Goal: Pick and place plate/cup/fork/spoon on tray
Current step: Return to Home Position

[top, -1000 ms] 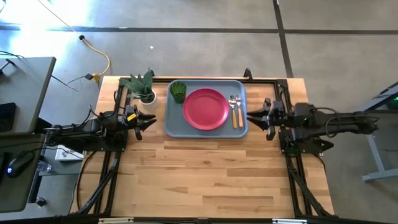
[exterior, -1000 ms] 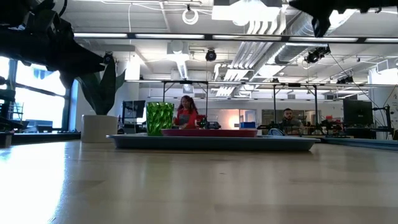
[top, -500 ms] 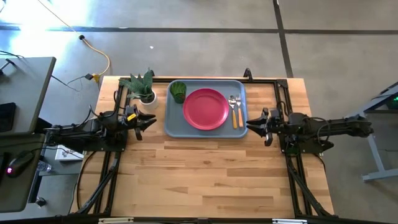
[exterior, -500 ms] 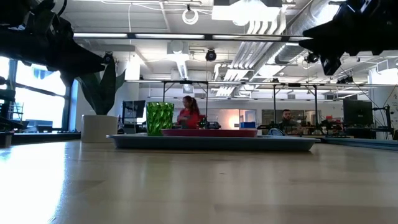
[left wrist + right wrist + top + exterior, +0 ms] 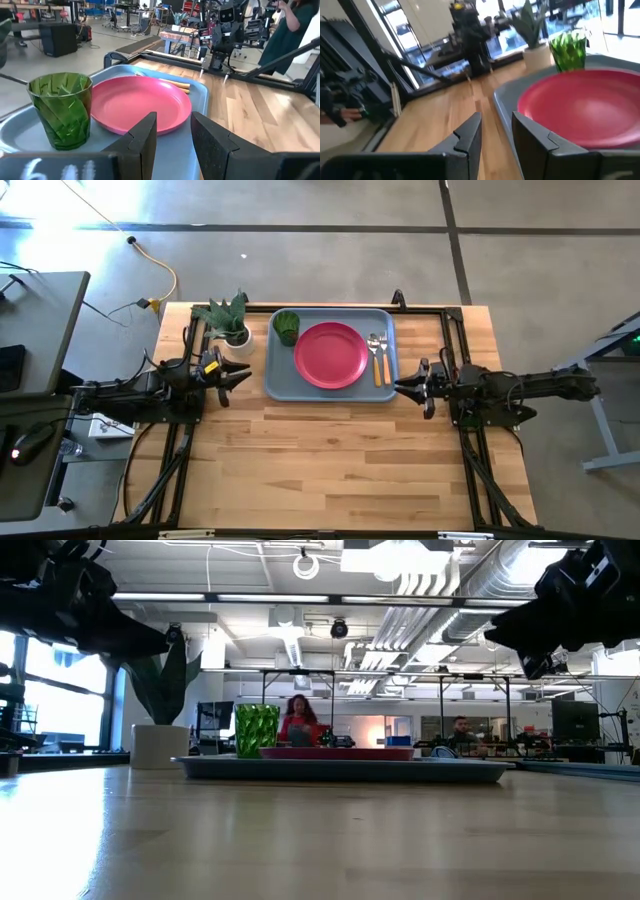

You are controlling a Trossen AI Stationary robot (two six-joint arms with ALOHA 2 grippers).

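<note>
Right gripper [image 5: 410, 387], released, empty, at tray's [image 5: 279, 377] 4 o'clock: being lowered, kept clear of rim. Left gripper [image 5: 240, 375] parked at 9 o'clock, released.

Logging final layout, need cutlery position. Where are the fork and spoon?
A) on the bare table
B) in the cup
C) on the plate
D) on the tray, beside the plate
D: the high view shows the fork and spoon lying side by side on the tray, next to the plate.

In the low view the tray [image 5: 340, 770] hides most of the plate [image 5: 335, 752].
</note>
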